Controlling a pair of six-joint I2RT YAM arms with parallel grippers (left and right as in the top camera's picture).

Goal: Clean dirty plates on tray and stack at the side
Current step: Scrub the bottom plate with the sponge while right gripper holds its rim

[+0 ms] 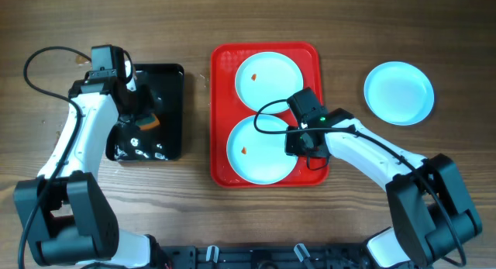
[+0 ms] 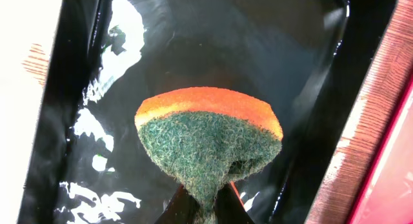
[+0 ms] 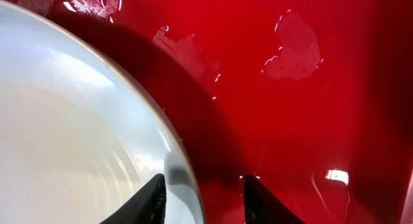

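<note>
A brown wooden table (image 1: pixel 387 36) fills the whole overhead view, its grain running from the left edge to the right. Light falls evenly, with soft shadows. Along the near edge lies a dark rail (image 1: pixel 256 257), possibly a mounting bar.

Centre frame, the tray (image 1: pixel 220 114) holds an upper plate (image 1: pixel 266 77) and a lower plate (image 1: pixel 260 153), third plate (image 1: pixel 398 92) on the surface (image 1: pixel 349 21) upper right, smaller tray (image 1: pixel 172 83) left.
</note>
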